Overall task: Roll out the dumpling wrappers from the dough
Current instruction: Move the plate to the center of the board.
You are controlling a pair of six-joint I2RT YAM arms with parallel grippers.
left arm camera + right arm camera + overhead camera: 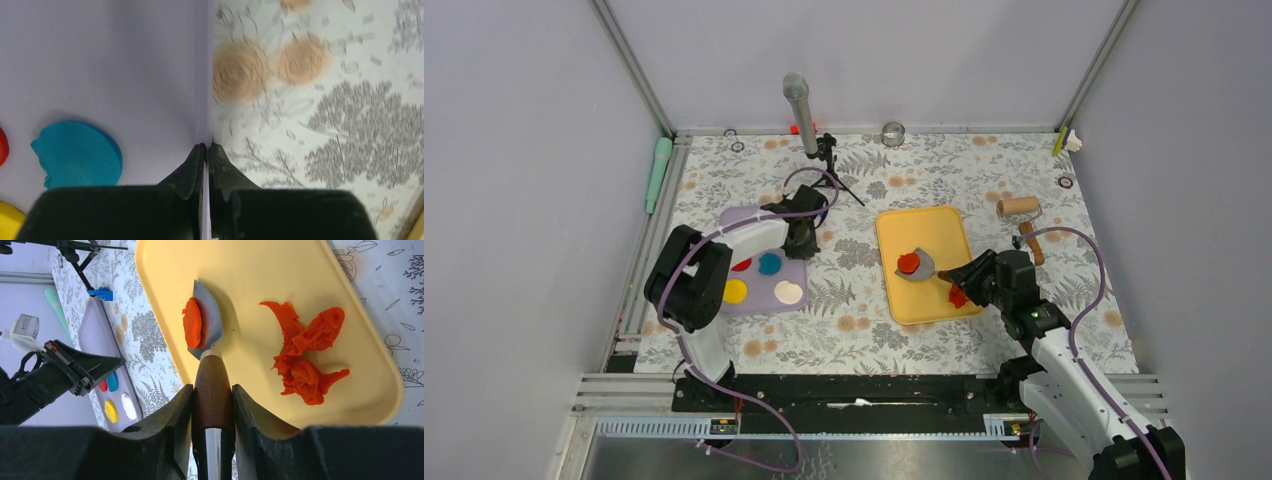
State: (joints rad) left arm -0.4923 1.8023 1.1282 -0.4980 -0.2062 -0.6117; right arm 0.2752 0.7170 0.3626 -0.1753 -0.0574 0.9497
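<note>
While right pincer [212,390] grips spatula [211,367] bearing 1 piece of red dough [192,322], left pincer [207,147] clamps purple tray [125,65].

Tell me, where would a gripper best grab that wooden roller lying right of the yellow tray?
By the slim dark handle, from straight above, jaws across it. The wooden roller lies flat beside the yellow tray, handle pointing toward the arms; its fat pale drum would probably roll out of a pinch.

Two trays [734,220] [924,225] — five discs [770,263] [741,265] [735,291] [789,291] [910,262] — one rolling pin [1019,206]
</note>
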